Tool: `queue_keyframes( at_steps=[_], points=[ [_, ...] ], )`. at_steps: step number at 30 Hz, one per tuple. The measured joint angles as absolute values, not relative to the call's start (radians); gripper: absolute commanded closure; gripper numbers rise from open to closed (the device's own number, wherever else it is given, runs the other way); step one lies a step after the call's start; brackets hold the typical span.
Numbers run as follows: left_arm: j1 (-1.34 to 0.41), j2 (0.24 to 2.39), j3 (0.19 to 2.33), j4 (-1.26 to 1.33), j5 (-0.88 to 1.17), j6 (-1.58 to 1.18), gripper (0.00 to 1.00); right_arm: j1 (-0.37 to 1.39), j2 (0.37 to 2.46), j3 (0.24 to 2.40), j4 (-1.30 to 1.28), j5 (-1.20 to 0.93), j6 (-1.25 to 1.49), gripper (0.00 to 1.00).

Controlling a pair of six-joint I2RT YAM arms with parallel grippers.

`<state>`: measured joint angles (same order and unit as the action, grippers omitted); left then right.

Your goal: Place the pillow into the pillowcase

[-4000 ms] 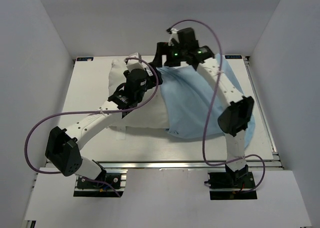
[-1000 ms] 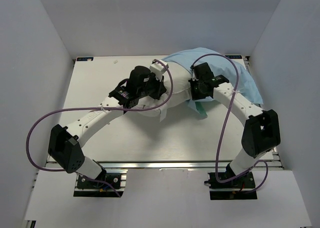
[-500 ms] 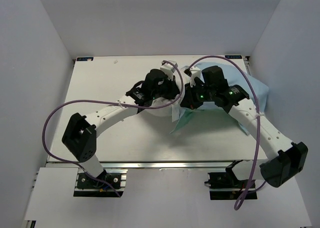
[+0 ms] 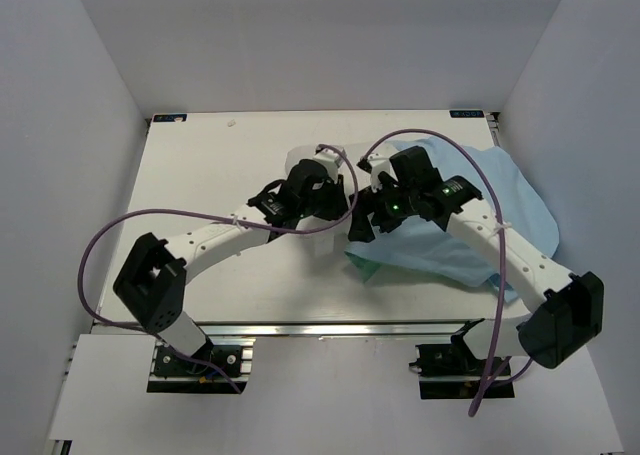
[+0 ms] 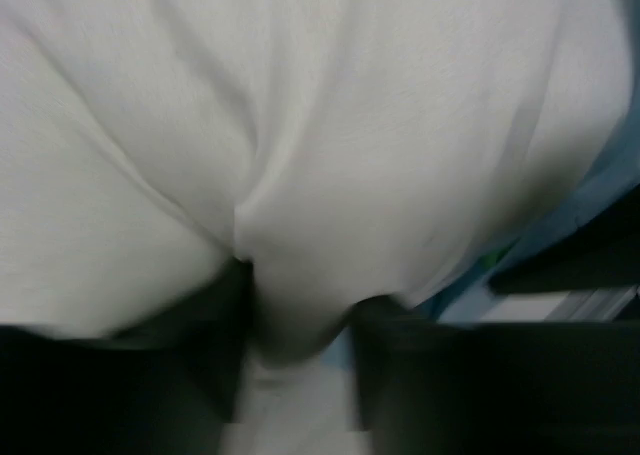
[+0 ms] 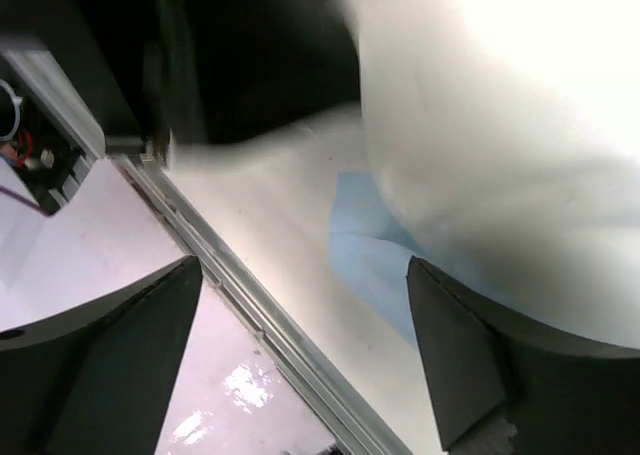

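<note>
pillow (image 5: 300, 125) mid-table (image 4: 200, 175), pillowcase (image 4: 470, 225) spread to table's right edge

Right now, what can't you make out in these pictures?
- Top view: both arms cover the pillowcase mouth, so how far the pillow is inside is hidden.
- Left wrist view: the pillow fills the blurred frame; the left end effector is a dark smear.
- Right wrist view: glare and blur; where pillow ends and pillowcase begins is unclear.

Plain white pillow (image 5: 320, 125); light-blue pillowcase (image 4: 480, 240), teal-green at one edge; purple cables (image 4: 86, 270); white table (image 4: 200, 165).
</note>
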<state>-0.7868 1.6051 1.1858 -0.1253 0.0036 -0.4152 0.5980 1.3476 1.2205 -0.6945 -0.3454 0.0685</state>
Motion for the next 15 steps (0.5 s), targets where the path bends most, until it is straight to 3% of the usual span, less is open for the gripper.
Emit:
queue_keyframes(
  at_steps=[2,3,10,15],
  points=[
    [-0.791,1.552,1.15,-0.18,0.005,-0.411,0.08,0.599,1.308,1.221,-0.701,-0.345,0.056,0.11],
    [-0.793,1.517,1.13,-0.201,0.006,-0.407,0.02,0.599,1.28,1.221,-0.704,-0.341,0.048,0.11],
    [-0.797,1.214,1.064,-0.307,-0.049,-0.413,0.02,0.598,1.172,1.311,-0.736,-0.214,0.038,0.11],
    [-0.797,1.255,1.215,-0.385,-0.152,-0.432,0.02,0.553,1.2,1.435,-0.735,-0.019,0.064,0.11]
  ],
)
